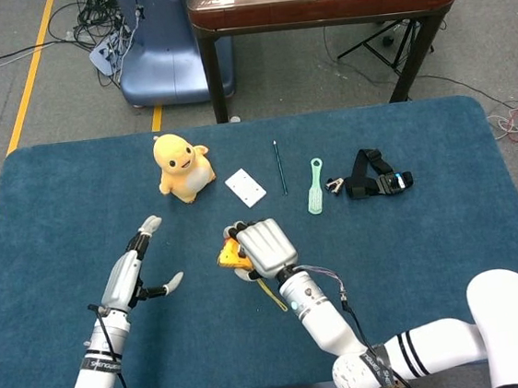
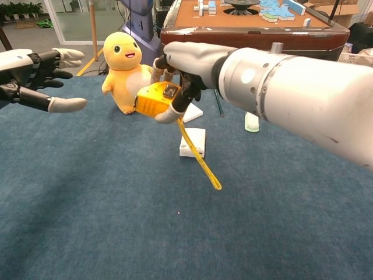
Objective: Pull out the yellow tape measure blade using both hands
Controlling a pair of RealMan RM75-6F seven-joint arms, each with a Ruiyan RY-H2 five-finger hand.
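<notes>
Table [image 1: 433, 259]: 1 tape measure [image 2: 152, 98], 2 hands.

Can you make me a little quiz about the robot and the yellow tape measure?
1. True or false: the left hand is already pinching the blade.
2. Which hand holds the tape measure? A) left hand B) right hand C) neither
3. Fill in: the toy behind the tape measure in the chest view is a yellow ____.

Key:
1. False. The left hand is open and apart from the blade, which hangs loose from the case.
2. B
3. plush toy
</notes>
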